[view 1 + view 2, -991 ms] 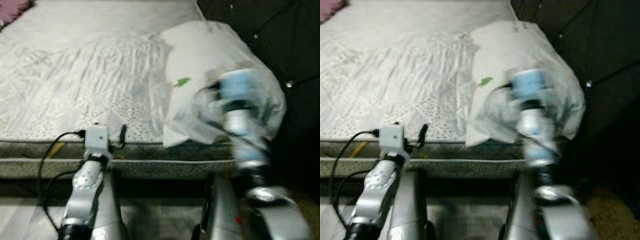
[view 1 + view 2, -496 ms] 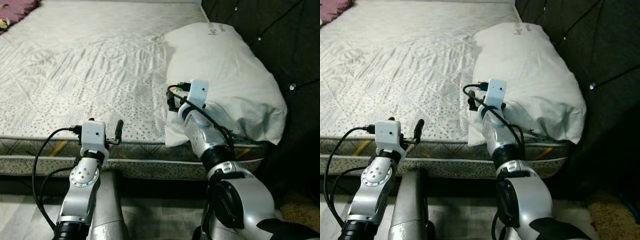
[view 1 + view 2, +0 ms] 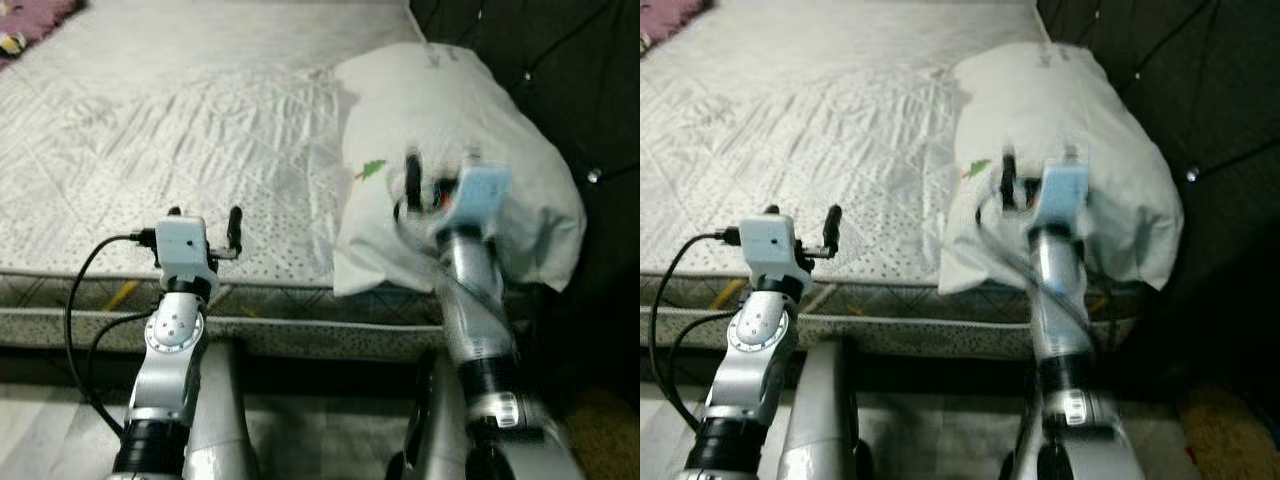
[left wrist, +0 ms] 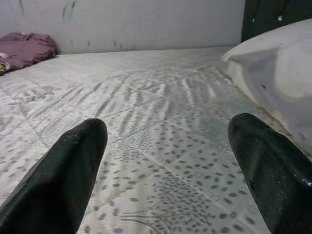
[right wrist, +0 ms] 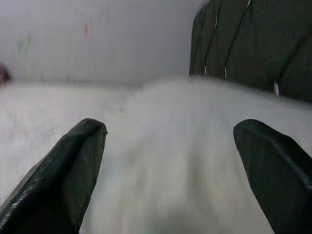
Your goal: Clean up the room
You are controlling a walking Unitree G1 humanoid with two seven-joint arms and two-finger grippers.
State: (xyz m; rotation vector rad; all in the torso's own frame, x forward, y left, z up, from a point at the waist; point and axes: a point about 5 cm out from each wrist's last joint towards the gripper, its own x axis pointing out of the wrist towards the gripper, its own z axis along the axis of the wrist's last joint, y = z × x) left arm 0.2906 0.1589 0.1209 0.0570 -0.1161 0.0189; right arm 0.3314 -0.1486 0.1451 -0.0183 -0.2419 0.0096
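Observation:
A white pillow [image 3: 430, 100] lies on the right end of a bare quilted mattress [image 3: 180, 120], against a dark padded headboard [image 3: 560, 60]. My right gripper [image 3: 440, 172] is blurred and raised in front of the pillow's near side. Its fingers are open with nothing between them, and the pillow [image 5: 195, 146] sits just ahead of it in the right wrist view. My left gripper [image 3: 205, 216] hovers over the mattress's front edge. It is open and empty, and the left wrist view looks along the mattress [image 4: 161, 126] with the pillow [image 4: 278, 73] off to one side.
A purple cloth [image 4: 24, 48] lies at the far end of the mattress by the pale wall. The bed's front edge [image 3: 290, 325] runs across just ahead of my body, with tiled floor [image 3: 300, 440] below.
My right gripper has swung from the pillow's left edge to the right, across the pillow's front, and is blurred by motion. The left gripper has risen a little.

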